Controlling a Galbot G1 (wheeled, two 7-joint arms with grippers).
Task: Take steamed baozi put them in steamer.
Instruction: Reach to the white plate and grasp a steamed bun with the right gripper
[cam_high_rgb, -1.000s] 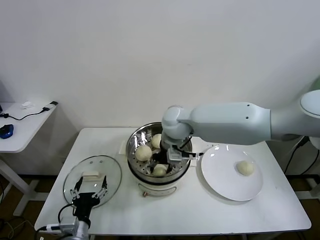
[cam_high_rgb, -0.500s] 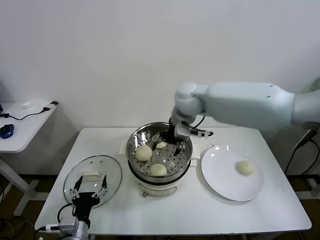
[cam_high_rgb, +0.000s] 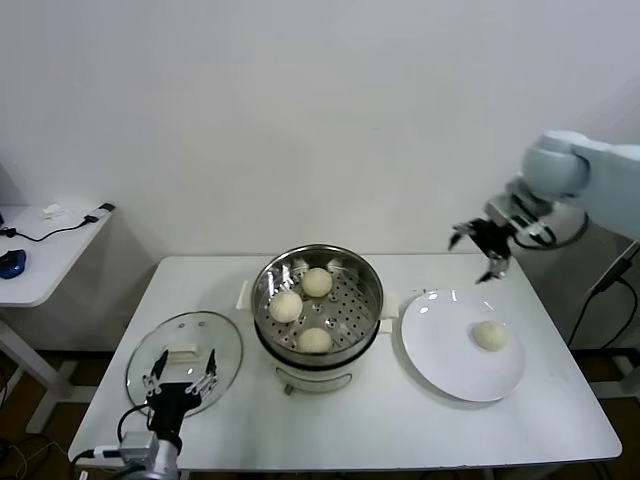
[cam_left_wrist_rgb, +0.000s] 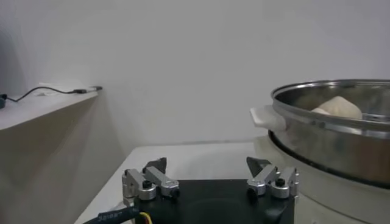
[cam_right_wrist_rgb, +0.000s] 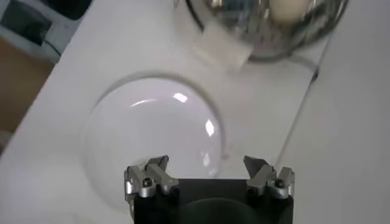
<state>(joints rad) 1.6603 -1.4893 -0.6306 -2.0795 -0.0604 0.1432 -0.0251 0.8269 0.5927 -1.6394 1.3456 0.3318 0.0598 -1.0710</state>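
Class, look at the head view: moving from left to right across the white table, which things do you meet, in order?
Glass lid → steamer holding three baozi → white plate → the last baozi on that plate.

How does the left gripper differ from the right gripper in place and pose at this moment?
The left gripper sits low at the table's near edge, by the glass lid; the right gripper is raised above the far edge of the white plate. The left gripper points level toward the back wall; the right gripper points down at the plate. Both are open and hold nothing.
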